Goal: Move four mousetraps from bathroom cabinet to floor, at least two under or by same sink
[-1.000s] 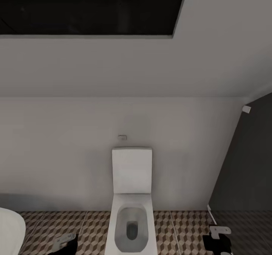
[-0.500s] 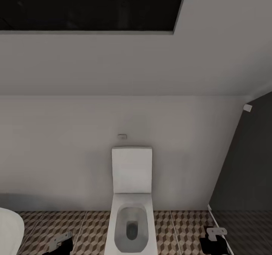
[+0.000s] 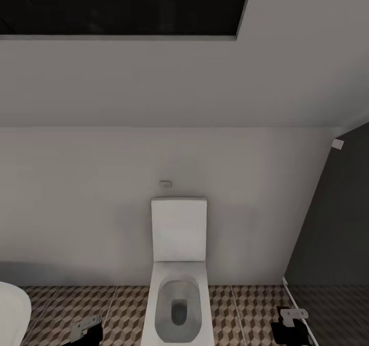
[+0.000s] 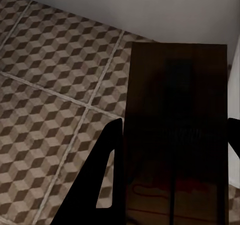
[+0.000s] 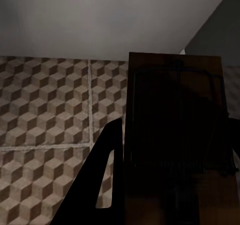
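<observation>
Ahead of me, on the head camera: white toilet (image 3: pixel 179 279), lid raised against the pale wall (image 3: pixel 102 207), bowl facing me, standing on the bathroom floor (image 3: pixel 123 310) of brown-and-beige cube tiles. Dark partition (image 3: pixel 333 233) at right; rounded white fixture edge (image 3: pixel 13 310) at lower left, which I cannot identify.

Left arm: held low, left tool (image 3: pixel 88 330) just showing at the bottom edge, left of the toilet. Left wrist camera: left mousetrap (image 4: pixel 175 135), a dark brown board, sits between the tool's two black fingers (image 4: pixel 102 180), clamped, raised over the tiles.

Right arm: held low, right tool (image 3: pixel 292 325) at the bottom edge, right of the toilet near the partition. Right wrist camera: right mousetrap (image 5: pixel 175 135), board with wire parts visible, gripped between that tool's fingers (image 5: pixel 100 180), above the floor tiles near the wall.
</observation>
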Robot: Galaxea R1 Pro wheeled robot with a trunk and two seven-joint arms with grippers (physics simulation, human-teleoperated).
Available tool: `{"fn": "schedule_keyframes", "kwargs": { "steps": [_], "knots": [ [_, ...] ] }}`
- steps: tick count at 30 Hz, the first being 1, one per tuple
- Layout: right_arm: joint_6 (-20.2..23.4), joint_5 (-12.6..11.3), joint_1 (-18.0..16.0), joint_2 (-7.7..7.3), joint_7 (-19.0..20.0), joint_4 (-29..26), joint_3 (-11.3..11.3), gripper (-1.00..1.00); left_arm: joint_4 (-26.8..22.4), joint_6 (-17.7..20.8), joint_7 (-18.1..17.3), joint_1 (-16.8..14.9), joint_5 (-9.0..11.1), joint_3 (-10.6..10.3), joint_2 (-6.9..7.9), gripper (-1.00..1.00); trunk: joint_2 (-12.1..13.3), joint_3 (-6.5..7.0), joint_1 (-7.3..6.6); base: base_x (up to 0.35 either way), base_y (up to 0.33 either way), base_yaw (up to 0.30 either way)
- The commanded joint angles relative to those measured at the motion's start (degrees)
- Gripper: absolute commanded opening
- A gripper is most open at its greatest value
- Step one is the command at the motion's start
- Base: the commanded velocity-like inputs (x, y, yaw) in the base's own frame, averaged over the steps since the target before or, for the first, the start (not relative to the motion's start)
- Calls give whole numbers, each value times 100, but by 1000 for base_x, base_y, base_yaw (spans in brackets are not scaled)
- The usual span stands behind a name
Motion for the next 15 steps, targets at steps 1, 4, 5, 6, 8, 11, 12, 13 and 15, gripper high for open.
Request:
{"fn": "schedule_keyframes", "kwargs": {
  "steps": [1,4,5,6,8,11,12,13,15],
  "knots": [
    [-15,-52,-2,-2,-4,-2,47,-100,2,-17,28,-4,50,-13,0,-100,-49,-27,24,0,0,0],
    [-17,-52,-5,-2,-11,-2,47,-100,2,-17,28,-4,50,-13,0,-100,-169,-81,90,0,0,0],
    [-17,-52,-5,-2,-15,-2,47,-100,2,-17,28,-4,50,-13,0,-100,-209,-99,112,0,0,0],
    [-17,-52,-4,-2,-17,-2,47,-100,2,-17,28,-4,50,-13,0,-100,-249,-117,133,0,0,0],
    [-17,-52,-3,-2,-19,-2,47,-100,2,-17,28,-4,50,-13,0,-100,-329,-153,177,0,0,0],
    [-17,-51,-2,-2,-21,-2,47,-100,2,-17,28,-4,50,-13,6,-100,-450,-207,243,0,0,0],
    [-17,-48,-2,-2,-21,-2,49,-100,2,-19,28,-4,50,-12,7,-100,-490,-225,265,0,0,0],
    [-17,-46,-3,-2,-21,-2,51,-100,2,-21,28,-4,50,-9,9,-100,-530,-243,287,0,0,0],
    [-14,-44,-3,-2,-4,-2,54,-100,2,-24,30,-4,50,-7,9,-100,-610,-279,331,0,0,0]
  ]
}}
